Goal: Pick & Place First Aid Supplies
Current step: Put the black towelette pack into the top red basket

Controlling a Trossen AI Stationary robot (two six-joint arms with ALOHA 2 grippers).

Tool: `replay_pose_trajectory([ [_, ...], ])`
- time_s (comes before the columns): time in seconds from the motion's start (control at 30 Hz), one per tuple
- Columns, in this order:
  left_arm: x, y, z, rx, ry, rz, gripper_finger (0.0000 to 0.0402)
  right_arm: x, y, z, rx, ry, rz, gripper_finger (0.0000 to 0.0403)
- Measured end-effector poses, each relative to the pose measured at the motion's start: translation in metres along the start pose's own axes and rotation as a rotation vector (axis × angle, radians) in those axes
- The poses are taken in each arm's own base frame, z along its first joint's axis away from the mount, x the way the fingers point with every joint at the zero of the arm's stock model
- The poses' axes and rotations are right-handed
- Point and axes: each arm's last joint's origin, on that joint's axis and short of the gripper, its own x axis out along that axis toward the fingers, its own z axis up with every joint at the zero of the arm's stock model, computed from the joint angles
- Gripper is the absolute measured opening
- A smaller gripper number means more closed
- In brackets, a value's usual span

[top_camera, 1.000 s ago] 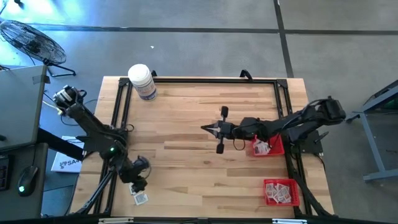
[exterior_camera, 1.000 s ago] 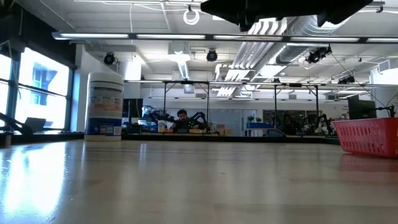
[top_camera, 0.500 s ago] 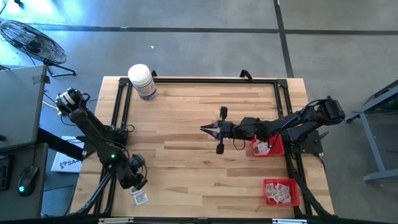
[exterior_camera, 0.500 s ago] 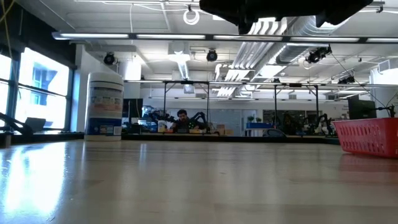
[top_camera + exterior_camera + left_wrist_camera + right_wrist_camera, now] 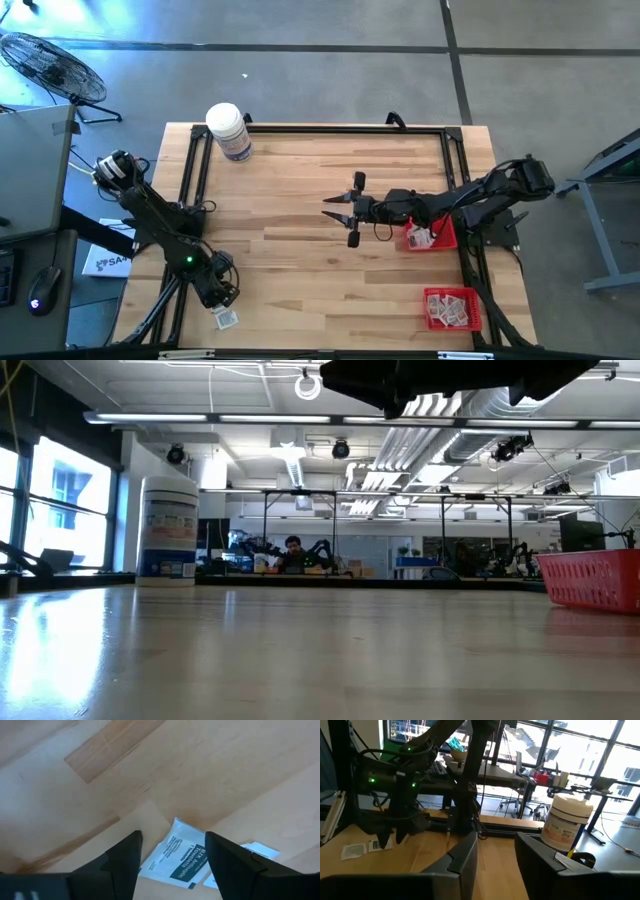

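Two or three small white packets of first aid supplies [image 5: 226, 319] lie flat on the wooden table near its front left corner. My left gripper [image 5: 220, 300] points steeply down just over them. In the left wrist view it is open [image 5: 172, 855], and its fingers stand on either side of a packet with dark print [image 5: 175, 862]. My right gripper [image 5: 335, 212] hovers level over the table's middle, open [image 5: 495, 855], with nothing between its fingers. More packets lie in two red baskets.
A red basket [image 5: 432, 236] with packets sits under my right arm, and a second one [image 5: 452, 308] is at the front right corner. A large white bottle [image 5: 228, 130] stands at the far left. A black frame [image 5: 320, 128] rims the table.
My right gripper has opened where it hovers, its fingertips now spread apart. My left gripper has come down toward the packets at the front left corner, tipping more steeply downward. The packets have stayed where they were.
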Motion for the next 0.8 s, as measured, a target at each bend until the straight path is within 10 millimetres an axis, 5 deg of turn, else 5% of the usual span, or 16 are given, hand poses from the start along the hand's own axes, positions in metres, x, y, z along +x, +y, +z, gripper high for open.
replay_pose_trajectory([
  [0.27, 0.0076, 0.001, 0.0006, -0.001, -0.001, 0.049, 0.0174, 0.0, 0.0001, -0.0007, -0.002, 0.007, 0.001, 0.0126],
  [0.8, 0.0087, 0.0067, 0.0016, 0.018, 0.012, 0.112, 0.0006, -0.0003, -0.0033, -0.0019, -0.001, 0.034, -0.124, 0.0126],
])
